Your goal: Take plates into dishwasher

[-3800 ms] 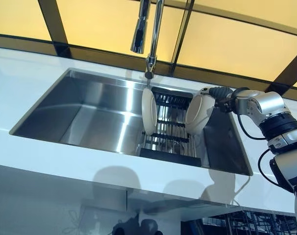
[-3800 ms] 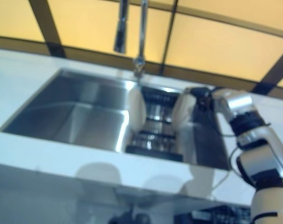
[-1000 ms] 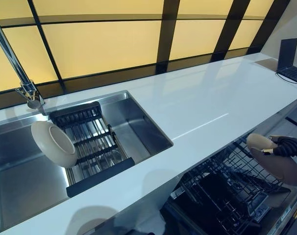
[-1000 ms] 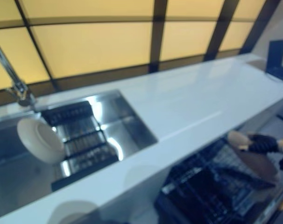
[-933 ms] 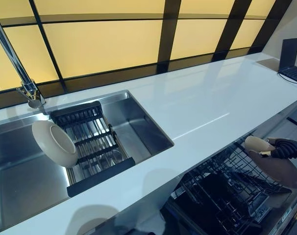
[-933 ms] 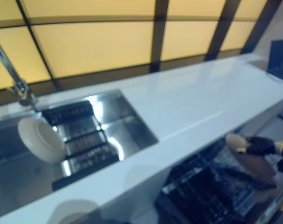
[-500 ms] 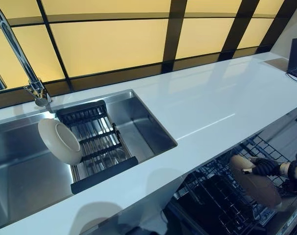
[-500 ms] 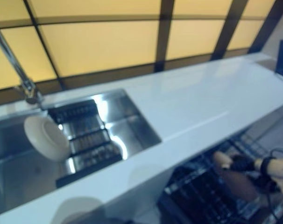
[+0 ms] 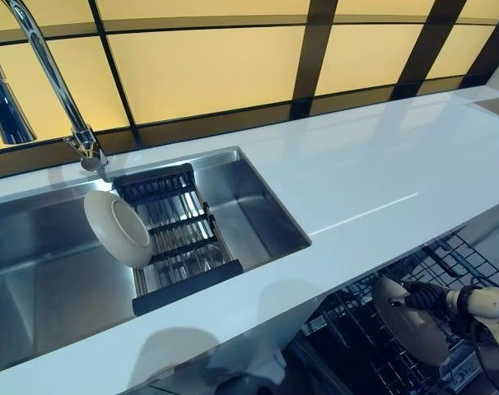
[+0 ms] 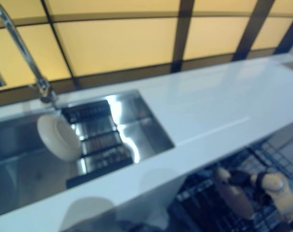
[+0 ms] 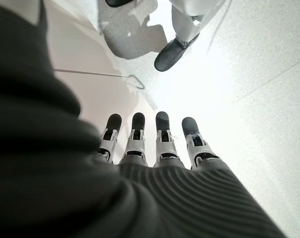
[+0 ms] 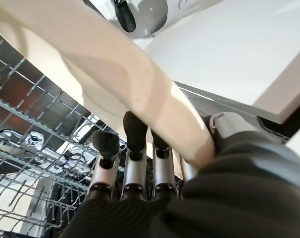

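Note:
My right hand (image 9: 428, 297) holds a cream plate (image 9: 410, 321) by its rim over the pulled-out dishwasher rack (image 9: 451, 262), below the counter's front edge. In the right wrist view the plate (image 12: 115, 79) lies across my fingers (image 12: 132, 134), with the rack's wires (image 12: 36, 144) just beyond. A second cream plate (image 9: 118, 228) stands on edge in the black drying rack (image 9: 179, 239) inside the steel sink (image 9: 44, 263). My left hand (image 11: 150, 144) shows only in its wrist view, fingers straight, holding nothing, pointing at the floor.
The white counter (image 9: 356, 164) runs to the right of the sink. A tall tap (image 9: 56, 82) rises behind the sink. Yellow window panels with dark frames line the back. A dark-tipped foot of my own base shows on the floor.
The camera has swung, shifting the scene rightward. My right hand has carried the plate lower and leftward, closer to the dishwasher rack. The plate in the sink rack has not moved.

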You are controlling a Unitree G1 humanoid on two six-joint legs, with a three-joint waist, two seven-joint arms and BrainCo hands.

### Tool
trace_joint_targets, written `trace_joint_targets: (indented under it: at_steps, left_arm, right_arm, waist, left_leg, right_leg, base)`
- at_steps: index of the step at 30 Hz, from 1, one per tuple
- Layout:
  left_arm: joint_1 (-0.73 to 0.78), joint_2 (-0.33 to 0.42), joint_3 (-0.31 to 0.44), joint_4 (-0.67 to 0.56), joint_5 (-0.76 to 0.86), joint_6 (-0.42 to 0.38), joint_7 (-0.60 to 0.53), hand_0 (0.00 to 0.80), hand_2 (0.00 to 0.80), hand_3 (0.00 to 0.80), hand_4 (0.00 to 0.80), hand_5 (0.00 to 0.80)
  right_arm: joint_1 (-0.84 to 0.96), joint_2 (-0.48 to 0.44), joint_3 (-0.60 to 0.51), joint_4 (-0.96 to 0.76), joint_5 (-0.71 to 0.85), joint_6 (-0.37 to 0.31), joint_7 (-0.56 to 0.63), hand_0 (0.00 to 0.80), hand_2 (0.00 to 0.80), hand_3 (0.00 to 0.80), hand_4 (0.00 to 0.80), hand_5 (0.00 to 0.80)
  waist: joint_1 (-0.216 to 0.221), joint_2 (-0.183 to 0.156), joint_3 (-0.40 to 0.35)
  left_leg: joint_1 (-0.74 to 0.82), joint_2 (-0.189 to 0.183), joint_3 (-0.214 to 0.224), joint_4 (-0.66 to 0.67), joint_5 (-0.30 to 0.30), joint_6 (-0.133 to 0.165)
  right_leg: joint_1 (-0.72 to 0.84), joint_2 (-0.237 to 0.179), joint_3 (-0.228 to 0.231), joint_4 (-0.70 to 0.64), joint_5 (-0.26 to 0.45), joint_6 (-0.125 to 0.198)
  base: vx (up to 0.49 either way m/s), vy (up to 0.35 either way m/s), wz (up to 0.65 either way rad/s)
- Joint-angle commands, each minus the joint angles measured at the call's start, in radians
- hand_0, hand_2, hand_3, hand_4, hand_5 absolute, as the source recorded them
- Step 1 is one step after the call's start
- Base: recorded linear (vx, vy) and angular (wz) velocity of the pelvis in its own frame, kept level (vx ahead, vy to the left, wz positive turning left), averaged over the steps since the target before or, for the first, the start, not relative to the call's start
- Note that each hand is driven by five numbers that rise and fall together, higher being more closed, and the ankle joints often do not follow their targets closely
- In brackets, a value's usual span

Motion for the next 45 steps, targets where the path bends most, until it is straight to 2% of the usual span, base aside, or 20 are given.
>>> trace_joint_targets:
  at_steps: [1, 12, 31, 37, 45]
  left_arm:
    - [-0.041, 0.038, 0.022, 0.019, 0.006, -0.017, -0.006, 0.000, 0.000, 0.000, 0.000, 0.000]
    - [-0.055, 0.049, 0.012, -0.003, 0.002, -0.019, -0.017, 0.000, 0.000, 0.000, 0.000, 0.000]
    - [-0.097, 0.044, -0.001, -0.002, 0.017, -0.023, -0.028, 0.000, 0.000, 0.000, 0.000, 0.000]
    - [-0.104, 0.046, -0.004, 0.002, 0.022, -0.023, -0.030, 0.000, 0.000, 0.000, 0.000, 0.000]
    - [-0.103, 0.043, 0.007, 0.004, 0.031, -0.020, -0.039, 0.000, 0.000, 0.000, 0.000, 0.000]
  right_arm:
    - [-0.105, 0.044, 0.014, 0.062, -0.038, -0.047, -0.038, 0.800, 0.800, 0.800, 0.800, 0.800]
    - [-0.171, 0.088, 0.109, 0.225, -0.111, -0.051, -0.101, 0.800, 0.800, 0.800, 0.800, 0.800]
    - [-0.215, 0.173, 0.160, 0.473, -0.148, -0.053, -0.159, 0.800, 0.800, 0.800, 0.800, 0.800]
    - [-0.225, 0.172, 0.159, 0.503, -0.168, -0.065, -0.162, 0.800, 0.800, 0.800, 0.800, 0.800]
    - [-0.210, 0.164, 0.152, 0.492, -0.187, -0.047, -0.154, 0.800, 0.800, 0.800, 0.800, 0.800]
  waist:
    - [0.036, -0.012, 0.026]
    - [0.064, 0.010, 0.053]
    - [0.084, 0.026, 0.064]
    - [0.084, 0.027, 0.061]
    - [0.080, 0.017, 0.056]
  left_leg:
    - [-0.008, -0.007, -0.082, 0.002, -0.037, 0.022]
    - [-0.028, -0.011, -0.118, 0.002, -0.024, 0.018]
    - [-0.037, -0.015, -0.141, 0.002, -0.017, 0.020]
    - [-0.039, -0.016, -0.142, 0.002, -0.016, 0.020]
    - [-0.034, -0.016, -0.137, 0.002, -0.019, 0.023]
  right_leg:
    - [0.078, -0.006, -0.107, 0.004, -0.080, 0.069]
    - [0.075, -0.012, -0.126, 0.004, -0.084, 0.061]
    - [0.073, -0.015, -0.130, 0.004, -0.087, 0.055]
    - [0.071, -0.015, -0.127, 0.004, -0.086, 0.054]
    - [0.073, -0.015, -0.123, 0.004, -0.085, 0.055]
  base:
    - [-0.020, -0.032, 0.06]
    - [-0.021, -0.020, 0.05]
    - [-0.007, -0.003, 0.03]
    - [0.000, 0.000, 0.00]
    - [0.000, 0.000, 0.00]
